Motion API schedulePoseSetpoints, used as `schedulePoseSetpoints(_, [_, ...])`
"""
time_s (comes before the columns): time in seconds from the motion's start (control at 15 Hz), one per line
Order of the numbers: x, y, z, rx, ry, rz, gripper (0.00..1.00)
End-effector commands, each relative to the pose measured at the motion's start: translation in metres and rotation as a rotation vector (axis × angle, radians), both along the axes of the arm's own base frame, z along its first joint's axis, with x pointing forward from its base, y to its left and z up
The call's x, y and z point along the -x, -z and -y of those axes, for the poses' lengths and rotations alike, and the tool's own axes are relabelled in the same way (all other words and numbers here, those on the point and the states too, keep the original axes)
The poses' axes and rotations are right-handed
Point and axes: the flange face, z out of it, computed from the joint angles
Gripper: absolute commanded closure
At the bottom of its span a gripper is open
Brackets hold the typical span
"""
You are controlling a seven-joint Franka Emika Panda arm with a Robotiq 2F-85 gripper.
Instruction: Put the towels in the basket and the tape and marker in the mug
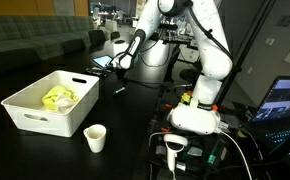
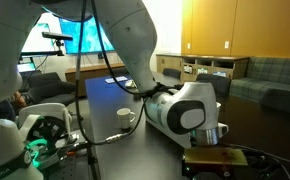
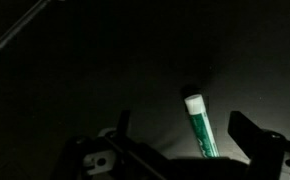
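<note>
Gripper: gripper (image 3: 185,135) is hanging with fingers spread wide in the wrist view, pinching nothing.
Marker: green-and-white marker (image 3: 198,125) is lying on the dark table (image 1: 135,125), between the spread fingers; it is looking untouched.
Yellow towel: yellow towel (image 1: 57,98) is sitting inside the basket (image 1: 30,112); that part is looking done.
White towel: cannot tell; something pale is showing beside the yellow one, too small to name.
Mug: mug (image 1: 95,138) is standing upright near the basket's corner, well apart from the gripper; its inside is not showing.
Tape: not showing in any view.
Progress: judging about midway; the marker pick is looking like the step in hand, with the tape left to do.
Hidden: the wrist view is running very dark, and the gripper body is cutting off the marker's lower end.
</note>
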Motion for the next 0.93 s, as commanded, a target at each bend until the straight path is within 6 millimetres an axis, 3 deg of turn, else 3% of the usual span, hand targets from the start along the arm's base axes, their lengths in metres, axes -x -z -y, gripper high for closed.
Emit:
schedulePoseSetpoints(0.0, [0.007, -0.008, -0.019, 0.001, -0.059, 0.003, 0.00])
schedulePoseSetpoints(0.4, [0.005, 0.003, -0.039, -0.014, -0.101, -0.007, 0.00])
schedulePoseSetpoints(0.87, [0.007, 0.008, -0.049, -0.032, -0.133, -0.024, 0.00])
